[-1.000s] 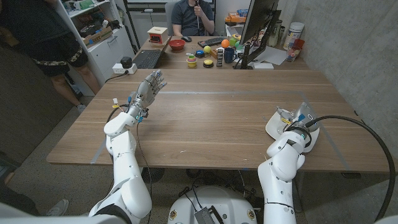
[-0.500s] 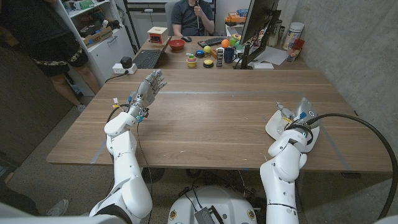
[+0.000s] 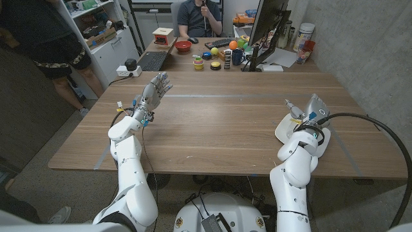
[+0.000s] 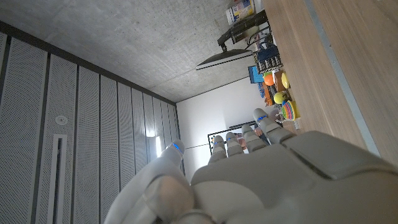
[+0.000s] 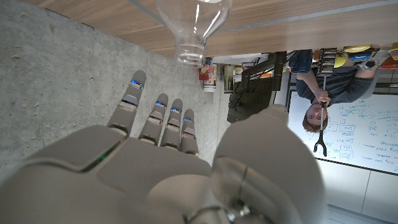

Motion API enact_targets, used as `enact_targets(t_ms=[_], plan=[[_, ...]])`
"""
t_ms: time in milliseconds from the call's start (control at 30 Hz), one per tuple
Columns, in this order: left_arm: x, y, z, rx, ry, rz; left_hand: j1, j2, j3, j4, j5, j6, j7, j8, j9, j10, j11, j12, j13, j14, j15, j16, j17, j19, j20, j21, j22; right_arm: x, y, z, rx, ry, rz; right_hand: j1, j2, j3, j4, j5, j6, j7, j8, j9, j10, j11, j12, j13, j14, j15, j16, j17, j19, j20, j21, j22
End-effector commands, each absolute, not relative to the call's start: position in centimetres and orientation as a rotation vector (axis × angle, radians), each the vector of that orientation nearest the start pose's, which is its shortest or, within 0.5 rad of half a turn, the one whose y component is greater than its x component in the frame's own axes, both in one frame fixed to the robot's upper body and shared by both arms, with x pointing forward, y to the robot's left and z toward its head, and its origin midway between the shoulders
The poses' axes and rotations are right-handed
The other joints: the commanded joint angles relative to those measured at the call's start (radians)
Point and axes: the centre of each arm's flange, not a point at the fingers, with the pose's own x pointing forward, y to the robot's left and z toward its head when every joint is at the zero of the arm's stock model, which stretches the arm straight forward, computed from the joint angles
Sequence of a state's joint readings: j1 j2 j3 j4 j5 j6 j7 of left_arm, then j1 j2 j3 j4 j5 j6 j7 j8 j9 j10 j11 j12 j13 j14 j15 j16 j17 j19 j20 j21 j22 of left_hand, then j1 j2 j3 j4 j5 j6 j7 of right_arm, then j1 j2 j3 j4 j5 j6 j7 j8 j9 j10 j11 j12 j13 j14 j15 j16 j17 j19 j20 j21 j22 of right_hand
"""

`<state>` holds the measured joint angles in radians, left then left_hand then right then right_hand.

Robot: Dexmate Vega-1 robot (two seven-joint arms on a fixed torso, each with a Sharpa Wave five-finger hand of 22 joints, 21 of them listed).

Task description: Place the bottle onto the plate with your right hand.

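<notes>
gleaming clear plastic bottle (image 5: 191,28), uncapped

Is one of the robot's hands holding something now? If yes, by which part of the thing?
Nothing is held. The left hand is raised with fingers spread. The right hand is open, and the clear bottle stands apart below it, over the plate.

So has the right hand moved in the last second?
Yes. The right hand has lifted and shifted toward the table's far side, judged against the white plate.
</notes>
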<state>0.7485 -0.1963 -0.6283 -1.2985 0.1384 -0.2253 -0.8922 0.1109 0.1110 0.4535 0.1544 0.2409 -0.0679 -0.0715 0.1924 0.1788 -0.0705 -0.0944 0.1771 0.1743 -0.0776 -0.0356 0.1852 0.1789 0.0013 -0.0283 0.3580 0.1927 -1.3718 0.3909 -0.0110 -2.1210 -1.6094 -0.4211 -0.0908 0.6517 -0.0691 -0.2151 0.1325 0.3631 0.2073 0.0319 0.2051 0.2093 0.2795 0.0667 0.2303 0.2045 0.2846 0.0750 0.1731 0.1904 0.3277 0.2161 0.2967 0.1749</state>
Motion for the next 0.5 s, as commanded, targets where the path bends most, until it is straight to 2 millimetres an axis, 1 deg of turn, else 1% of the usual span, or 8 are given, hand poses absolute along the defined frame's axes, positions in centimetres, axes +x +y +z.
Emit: enact_targets(t_ms=[33, 167, 500], plan=[[63.1, 33.2, -1.9, 0.004, -0.718, -0.337, -0.006, 0.007, -0.003, -0.001, 0.005, -0.008, -0.004, 0.004, 0.004, -0.003, -0.004, 0.007, 0.005, -0.008, -0.027, 0.003, 0.004, 0.002, -0.007, -0.007, 0.002, 46.3, -26.2, -3.0, -0.994, -0.214, -0.917, -0.016, -0.003, -0.015, 0.001, 0.004, -0.005, 0.009, -0.001, -0.001, -0.014, 0.002, -0.008, 0.002, -0.023, 0.007, -0.001, 0.002, -0.026, 0.001, -0.018, 0.003], [63.1, 33.3, -1.9, 0.003, -0.717, -0.338, -0.006, 0.007, -0.003, -0.001, 0.005, -0.008, -0.004, 0.004, 0.004, -0.004, -0.005, 0.007, 0.005, -0.008, -0.026, 0.003, 0.004, 0.002, -0.007, -0.007, 0.002, 46.3, -26.2, -2.7, -1.006, -0.215, -0.922, -0.023, -0.004, -0.025, 0.002, 0.006, -0.016, 0.018, -0.005, -0.001, -0.038, 0.007, -0.015, 0.002, -0.044, 0.01, 0.0, 0.002, -0.043, 0.001, -0.032, 0.005], [63.1, 33.3, -1.7, 0.002, -0.721, -0.337, -0.006, 0.007, -0.004, -0.001, 0.006, -0.009, -0.004, 0.004, 0.004, -0.004, -0.003, 0.007, 0.005, -0.008, -0.027, 0.003, 0.004, 0.002, -0.007, -0.007, 0.002, 45.8, -26.1, -1.5, -1.004, -0.25, -0.935, -0.034, -0.005, -0.035, 0.004, 0.008, -0.024, 0.021, -0.006, -0.001, -0.053, 0.014, -0.017, 0.003, -0.065, 0.02, 0.002, 0.002, -0.059, 0.001, -0.045, 0.006]])
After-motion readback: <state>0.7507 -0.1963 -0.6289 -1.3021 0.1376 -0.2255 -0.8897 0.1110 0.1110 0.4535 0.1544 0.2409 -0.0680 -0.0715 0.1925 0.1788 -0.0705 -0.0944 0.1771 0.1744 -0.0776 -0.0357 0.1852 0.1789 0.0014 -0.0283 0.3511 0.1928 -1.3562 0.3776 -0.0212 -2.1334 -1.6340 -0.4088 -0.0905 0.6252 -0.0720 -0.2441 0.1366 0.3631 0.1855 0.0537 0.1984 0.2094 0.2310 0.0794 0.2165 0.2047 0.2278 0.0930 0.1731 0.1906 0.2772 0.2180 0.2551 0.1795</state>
